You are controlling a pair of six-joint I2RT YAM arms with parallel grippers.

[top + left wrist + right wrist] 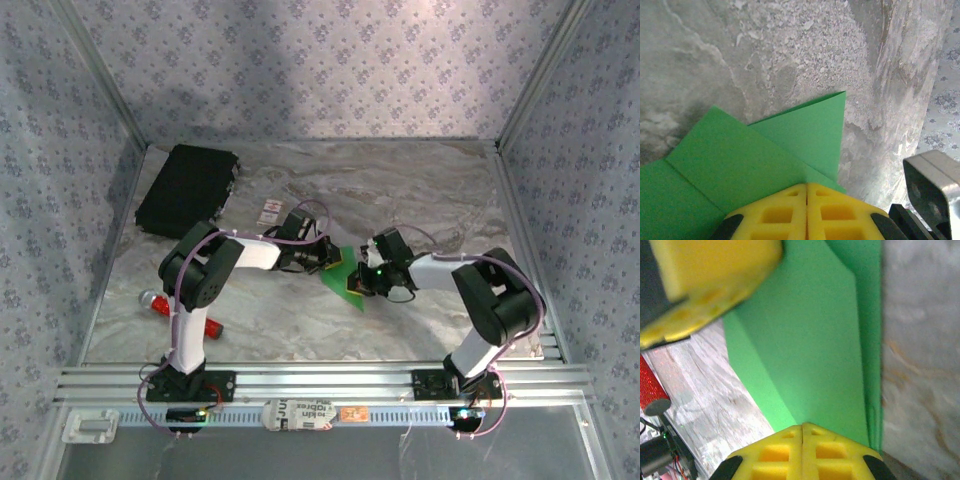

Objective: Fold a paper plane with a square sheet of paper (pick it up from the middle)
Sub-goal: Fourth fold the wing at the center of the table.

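The left arm's yellow-fingered gripper reaches in toward the middle of the marbled grey bench. Its fingers are pressed together, with the thin bright green square sheet of paper running in under their tips. The sheet is already partly folded. In the left wrist view a crease runs in under the left finger's outer side, and a pointed flap juts away ahead and to the right.

The paper lies directly between the two arms, neither one nearer. Its longer run goes roughly far-to-near, across the line joining them. On the right, the other yellow-fingered gripper meets the sheet from the opposite side, also closed, and the green edge seems to enter at its fingertips. I judge the left is pinching the paper while the right slides over it, pressing the fold flat. Any coming fold turns on that hold and press.
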